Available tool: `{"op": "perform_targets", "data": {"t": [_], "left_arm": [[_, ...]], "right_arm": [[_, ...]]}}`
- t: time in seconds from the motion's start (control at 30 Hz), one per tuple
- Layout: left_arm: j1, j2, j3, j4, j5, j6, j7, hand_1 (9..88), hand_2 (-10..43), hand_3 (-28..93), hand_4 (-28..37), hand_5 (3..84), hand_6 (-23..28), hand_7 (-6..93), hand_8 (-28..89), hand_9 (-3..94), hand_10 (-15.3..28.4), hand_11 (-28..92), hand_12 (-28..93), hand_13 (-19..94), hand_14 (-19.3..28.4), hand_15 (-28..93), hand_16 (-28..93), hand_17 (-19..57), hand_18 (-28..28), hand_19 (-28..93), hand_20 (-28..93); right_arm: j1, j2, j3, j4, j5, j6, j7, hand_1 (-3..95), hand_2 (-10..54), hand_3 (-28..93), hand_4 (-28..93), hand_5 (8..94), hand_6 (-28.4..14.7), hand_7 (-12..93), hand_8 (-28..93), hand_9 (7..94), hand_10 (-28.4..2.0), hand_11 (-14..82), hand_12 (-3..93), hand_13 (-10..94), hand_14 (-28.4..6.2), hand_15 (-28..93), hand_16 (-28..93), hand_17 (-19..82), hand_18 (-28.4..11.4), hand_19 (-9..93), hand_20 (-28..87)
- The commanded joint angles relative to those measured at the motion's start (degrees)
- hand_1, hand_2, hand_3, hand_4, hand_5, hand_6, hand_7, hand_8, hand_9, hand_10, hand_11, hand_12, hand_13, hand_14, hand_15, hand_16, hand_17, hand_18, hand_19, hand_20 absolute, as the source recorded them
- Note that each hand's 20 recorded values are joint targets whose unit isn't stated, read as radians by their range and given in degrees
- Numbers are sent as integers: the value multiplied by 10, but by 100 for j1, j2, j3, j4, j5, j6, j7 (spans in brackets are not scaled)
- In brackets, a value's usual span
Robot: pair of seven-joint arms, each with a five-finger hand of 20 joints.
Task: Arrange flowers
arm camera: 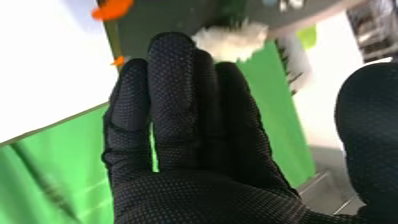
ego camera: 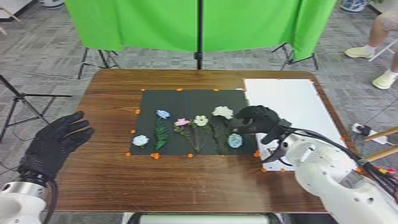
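Observation:
In the head view my right hand (ego camera: 258, 120) is over the dark mat's right edge, just right of the white flower (ego camera: 223, 112); its fingers are half curled and hold nothing. The right wrist view has the same hand (arm camera: 191, 145) half open, thumb apart, with the white bloom (arm camera: 233, 42) beyond its fingertips. On the mat lie a blue flower (ego camera: 163, 114) with a leafy stem, a pink flower (ego camera: 182, 122), a pale yellow flower (ego camera: 201, 120), a light blue bloom (ego camera: 140, 140) and a pale blue oval piece (ego camera: 234, 140). My left hand (ego camera: 55, 145) hovers open at the table's left edge.
The dark mat (ego camera: 178, 97) lies mid-table, held by orange tape bits. A white board (ego camera: 289, 95) lies to its right, partly under my right arm. A green cloth (ego camera: 142, 25) hangs behind the brown table (ego camera: 107, 180).

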Motion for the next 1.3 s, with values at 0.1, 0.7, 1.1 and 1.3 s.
{"op": "perform_targets", "data": {"t": [0.1,0.7,1.1,1.3], "left_arm": [[68,-42,4,20,9,-38,-1,326,31,721,-283,383,51,332,-163,358,153,375,97,299,177,517,-82,-50,230,636,-45],[46,-473,47,-44,67,-513,341,288,-1,724,-282,296,33,274,-147,227,119,280,74,199,158,368,-65,-74,240,571,-49],[-196,-766,245,63,167,-807,381,269,-26,711,-283,238,19,266,-144,169,104,235,70,143,143,267,-26,-116,239,508,-28],[-316,-722,383,106,177,-709,413,267,-27,708,-283,237,21,261,-141,169,104,233,77,140,136,256,-15,-122,220,489,-12]], "right_arm": [[-678,-248,1335,-354,2244,530,-159,154,-56,852,-282,410,-57,225,-153,424,-126,289,207,441,-101,531,163,170,-206,644,377],[-2160,-2330,3854,-924,6089,-1396,-37,93,-19,821,-274,263,-36,58,-82,259,-105,25,217,173,-106,-38,401,-32,-188,330,192],[-2554,-2843,4069,-1066,6044,-1492,-51,99,-25,807,-269,255,-41,47,-76,249,-92,-6,221,151,-100,-92,401,-66,-181,314,157],[-2583,-2837,4018,-1142,6087,-1284,-180,100,-24,810,-266,254,-41,47,-74,249,-89,-7,222,157,-95,-96,409,-66,-179,313,149]]}}
